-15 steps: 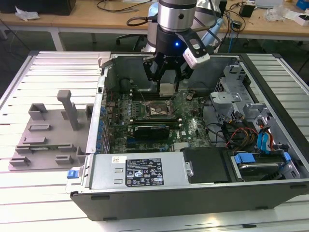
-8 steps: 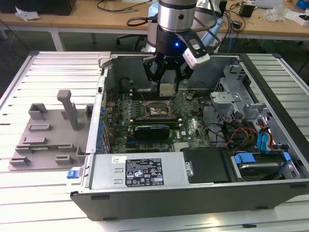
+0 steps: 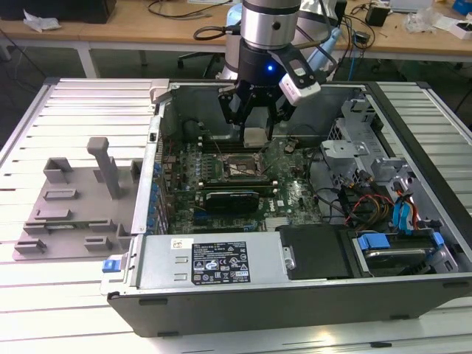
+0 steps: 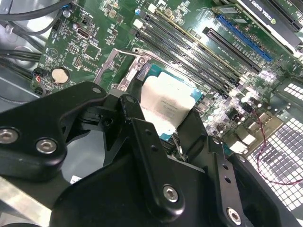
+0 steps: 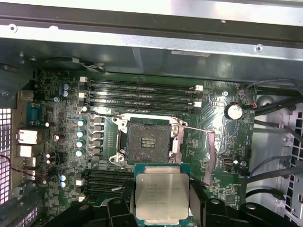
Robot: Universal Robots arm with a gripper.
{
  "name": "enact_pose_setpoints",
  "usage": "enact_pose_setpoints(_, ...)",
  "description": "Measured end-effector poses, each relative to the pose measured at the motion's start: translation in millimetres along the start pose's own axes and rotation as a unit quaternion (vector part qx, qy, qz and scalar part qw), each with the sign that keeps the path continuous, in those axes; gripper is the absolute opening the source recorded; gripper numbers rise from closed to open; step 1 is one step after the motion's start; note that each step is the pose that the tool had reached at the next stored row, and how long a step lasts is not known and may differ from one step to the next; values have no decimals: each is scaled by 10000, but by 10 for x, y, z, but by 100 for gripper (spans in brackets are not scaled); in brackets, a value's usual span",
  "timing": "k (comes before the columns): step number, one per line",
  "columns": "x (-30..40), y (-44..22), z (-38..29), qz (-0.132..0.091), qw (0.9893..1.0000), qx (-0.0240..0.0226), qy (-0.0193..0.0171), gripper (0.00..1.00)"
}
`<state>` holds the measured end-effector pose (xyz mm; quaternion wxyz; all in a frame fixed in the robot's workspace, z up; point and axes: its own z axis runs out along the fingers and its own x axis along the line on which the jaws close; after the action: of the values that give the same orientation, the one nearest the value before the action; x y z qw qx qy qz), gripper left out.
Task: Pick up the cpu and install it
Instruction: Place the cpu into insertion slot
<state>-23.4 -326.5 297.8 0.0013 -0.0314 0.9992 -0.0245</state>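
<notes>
The cpu (image 3: 254, 136), a small square chip with a pale silvery top, hangs inside the open computer case, a little above the motherboard (image 3: 284, 195). My gripper (image 3: 254, 127) is shut on it, a black finger on each of two opposite edges. In both wrist views the cpu (image 4: 166, 105) (image 5: 161, 194) sits between the fingers (image 4: 129, 112). The black-framed socket (image 5: 147, 142) lies open and bare on the board, just beside the held chip and not under it. Its metal retention frame (image 5: 209, 156) is swung aside. In the exterior view the socket (image 3: 240, 169) lies nearer the camera than the chip.
A grey plastic tray (image 3: 74, 199) with upright posts lies on the slatted table at the exterior view's left. Memory slots (image 5: 142, 92) run along one side of the socket. The power supply (image 3: 214, 262), drive cages (image 3: 369, 147) and loose cables (image 3: 369, 203) crowd the case.
</notes>
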Motion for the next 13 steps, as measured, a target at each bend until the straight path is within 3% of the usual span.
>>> enact_pose_setpoints(6, 0, 0, 1, 388, 9992, 1, 19, 55)
enact_pose_setpoints(10, 0, 0, 1, 711, 9975, 1, 35, 55)
enact_pose_setpoints(12, 0, 0, 3, 862, 9963, 1, 42, 55)
enact_pose_setpoints(13, 0, 0, 4, 988, 9951, 1, 48, 55)
